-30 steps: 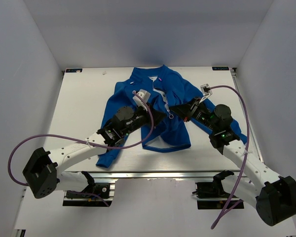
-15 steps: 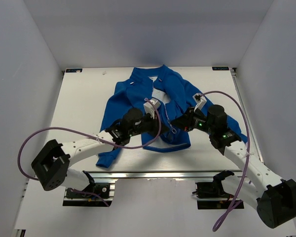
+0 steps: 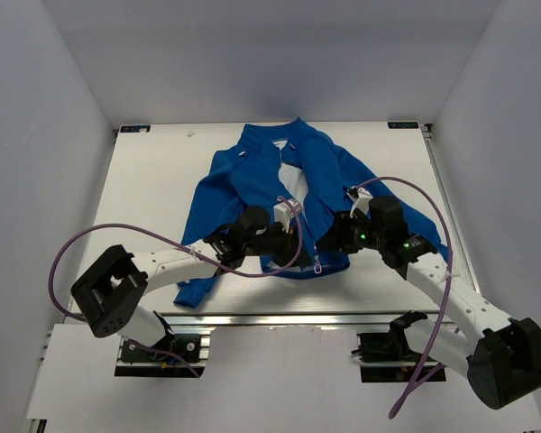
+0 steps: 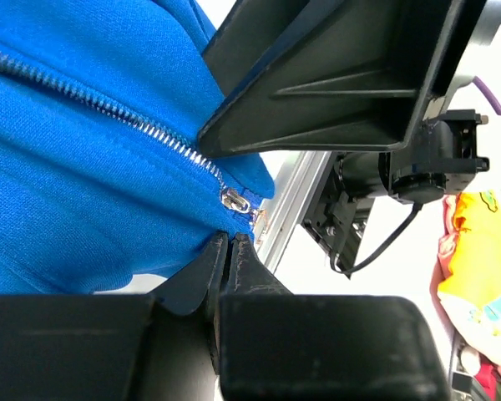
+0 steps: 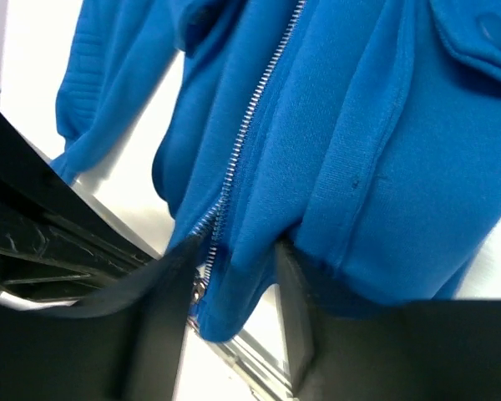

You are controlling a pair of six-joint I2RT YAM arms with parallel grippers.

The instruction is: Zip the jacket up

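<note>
The blue jacket (image 3: 252,180) lies flat on the white table (image 3: 153,180), collar at the far side and hem towards me. Its front is parted near the collar, and zipper teeth (image 5: 242,142) run down to the hem. The silver slider (image 4: 231,199) sits at the bottom of the zipper, close to the hem corner. My left gripper (image 3: 299,244) is shut, its tips (image 4: 228,251) pinching the hem just below the slider. My right gripper (image 3: 329,244) stands open, its fingers (image 5: 167,284) straddling a fold of fabric beside the zipper (image 5: 198,292).
The jacket's hem hangs near the table's front edge, where an aluminium rail (image 3: 279,316) runs. Purple cables (image 3: 117,236) loop off both arms. Grey walls close in the table on the left, right and back.
Both grippers have moved down the jacket front towards the near edge, and the zipper pull came with them. The right gripper's jaws have opened; the left stayed shut.
</note>
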